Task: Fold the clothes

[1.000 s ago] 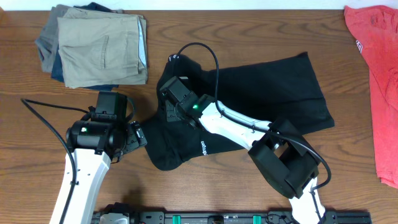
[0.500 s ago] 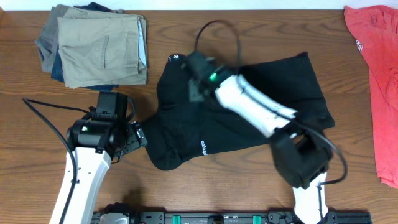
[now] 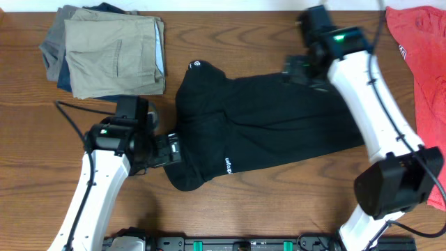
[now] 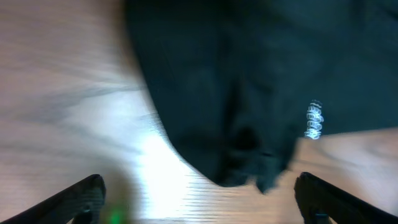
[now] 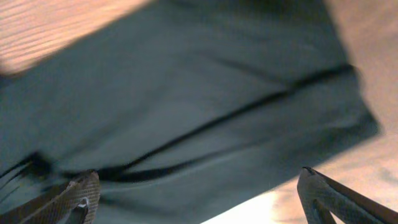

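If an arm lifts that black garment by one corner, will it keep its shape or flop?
Probably floppy: the black garment lies flat with soft creases, so a lifted corner would likely drape. It looks thin and light. On the smooth wooden table it may bunch when pushed.

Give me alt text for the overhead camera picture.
A black garment lies spread on a wooden table, with the left gripper at its lower-left edge and the right gripper over its top edge. Folded trousers sit top left; a red cloth lies far right.
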`<state>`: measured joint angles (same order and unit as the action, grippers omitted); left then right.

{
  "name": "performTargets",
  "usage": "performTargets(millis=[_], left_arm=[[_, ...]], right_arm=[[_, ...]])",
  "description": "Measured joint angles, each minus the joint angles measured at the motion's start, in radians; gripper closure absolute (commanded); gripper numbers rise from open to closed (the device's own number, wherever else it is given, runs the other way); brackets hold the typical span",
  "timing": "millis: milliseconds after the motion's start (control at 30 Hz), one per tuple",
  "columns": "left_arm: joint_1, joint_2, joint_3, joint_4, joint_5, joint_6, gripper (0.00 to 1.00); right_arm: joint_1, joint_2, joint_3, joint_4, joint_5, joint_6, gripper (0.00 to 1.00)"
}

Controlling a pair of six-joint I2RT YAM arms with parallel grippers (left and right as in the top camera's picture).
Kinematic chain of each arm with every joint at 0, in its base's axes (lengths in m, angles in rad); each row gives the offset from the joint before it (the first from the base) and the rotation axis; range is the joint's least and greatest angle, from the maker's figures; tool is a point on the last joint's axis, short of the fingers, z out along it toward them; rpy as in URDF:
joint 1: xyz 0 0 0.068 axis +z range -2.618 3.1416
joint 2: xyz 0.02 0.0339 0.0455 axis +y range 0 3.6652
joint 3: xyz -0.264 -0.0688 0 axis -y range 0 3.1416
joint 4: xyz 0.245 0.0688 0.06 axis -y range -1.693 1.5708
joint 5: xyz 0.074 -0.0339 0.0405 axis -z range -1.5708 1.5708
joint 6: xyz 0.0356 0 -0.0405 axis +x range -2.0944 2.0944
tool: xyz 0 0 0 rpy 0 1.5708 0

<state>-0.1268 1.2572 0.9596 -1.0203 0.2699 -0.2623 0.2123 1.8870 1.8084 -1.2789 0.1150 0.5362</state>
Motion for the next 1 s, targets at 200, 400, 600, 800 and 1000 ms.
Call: performTargets(millis=[200, 400, 600, 800, 1000], left_arm=[[-0.118, 0.049, -0.001, 0.113, 0.097, 0.027, 0.87], [-0.244, 0.154, -0.001, 0.263, 0.124, -0.027, 0.94], [-0.317, 0.299, -0.002, 0.362, 0.136, -0.063, 0.94], [-0.319, 0.412, -0.002, 0.373, 0.09, -0.129, 0.93], [-0.319, 0.452, -0.003, 0.306, -0.001, -0.197, 0.94]], right_arm=[[-0.174, 0.001, -0.089, -0.016, -0.019, -0.042, 0.4], [-0.238, 0.004, -0.222, 0.021, -0.054, -0.077, 0.61], [-0.245, 0.004, -0.317, 0.079, -0.064, -0.082, 0.61], [-0.245, 0.004, -0.367, 0.113, -0.068, -0.082, 0.62], [-0.245, 0.004, -0.411, 0.135, -0.067, -0.085, 0.57]])
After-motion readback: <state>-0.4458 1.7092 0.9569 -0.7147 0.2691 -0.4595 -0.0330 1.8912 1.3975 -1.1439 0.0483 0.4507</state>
